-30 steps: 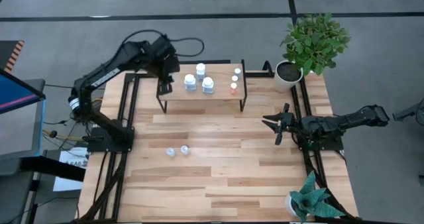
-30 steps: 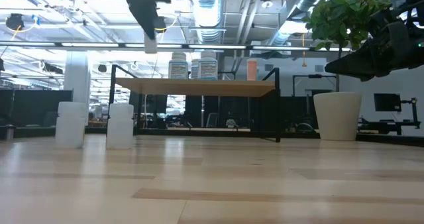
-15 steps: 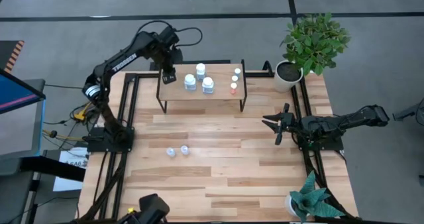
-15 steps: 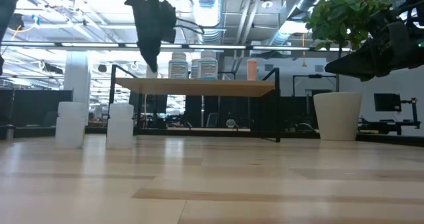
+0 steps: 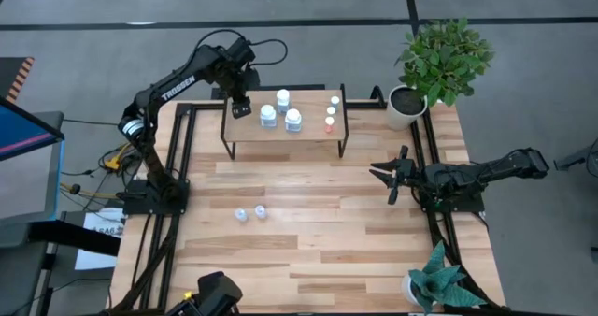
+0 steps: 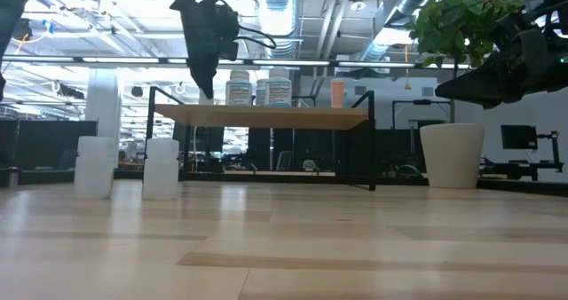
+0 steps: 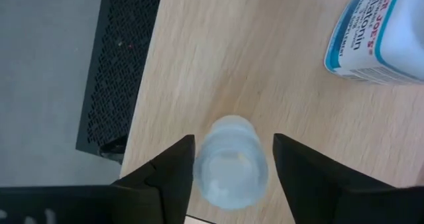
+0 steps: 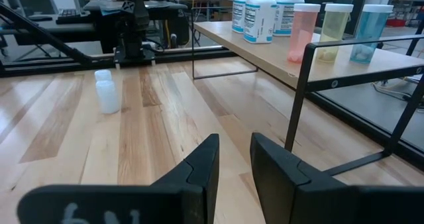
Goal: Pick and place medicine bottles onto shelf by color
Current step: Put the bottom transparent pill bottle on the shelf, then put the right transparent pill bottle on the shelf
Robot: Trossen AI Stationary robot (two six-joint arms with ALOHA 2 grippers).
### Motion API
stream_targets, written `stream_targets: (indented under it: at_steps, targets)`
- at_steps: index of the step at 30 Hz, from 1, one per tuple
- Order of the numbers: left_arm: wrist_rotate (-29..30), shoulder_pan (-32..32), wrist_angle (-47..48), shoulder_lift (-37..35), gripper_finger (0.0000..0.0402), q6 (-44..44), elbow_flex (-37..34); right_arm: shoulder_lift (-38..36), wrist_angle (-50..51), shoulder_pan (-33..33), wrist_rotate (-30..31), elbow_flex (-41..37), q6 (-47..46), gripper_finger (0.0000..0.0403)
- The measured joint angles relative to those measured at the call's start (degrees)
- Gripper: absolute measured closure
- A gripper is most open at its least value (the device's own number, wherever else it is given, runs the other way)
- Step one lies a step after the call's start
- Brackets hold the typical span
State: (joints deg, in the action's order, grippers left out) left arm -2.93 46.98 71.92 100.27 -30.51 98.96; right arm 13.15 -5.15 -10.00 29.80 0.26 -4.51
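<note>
— Where was your left end effector (image 7: 232,159)?

— Over the shelf's (image 5: 308,129) left end, fingers (image 7: 173,168) spread to either side of a pale-blue bottle (image 7: 232,168) standing on the wood; whether they touched it, you couldn't tell.

— The other bottles?

— Three white bottles (image 5: 281,110) mid-shelf, three small ones (image 5: 331,112) at its right end, two (image 5: 250,211) on the desk (image 5: 318,222).

— Your right end effector (image 5: 391,178)?

— Partly open on nothing, low over the desk's right side.

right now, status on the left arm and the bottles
Left gripper open over shelf's left end, pale-blue bottle standing between its fingers. Right gripper partly open, idle at right. Two bottles left on table. Nothing blocking.
</note>
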Motion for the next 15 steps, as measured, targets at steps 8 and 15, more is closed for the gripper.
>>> stream_targets:
  at_steps: [8,15]
  targets:
    - [-0.18,-0.55,-1.79,0.11,0.019,-0.33,4.98,0.0,0.0,0.0,0.0,0.0,0.0,0.0294]
    - [-5.31,-3.1,11.54,0.02,0.0192,7.07,14.15,0.0,0.0,0.0,0.0,0.02,0.01,0.0294]
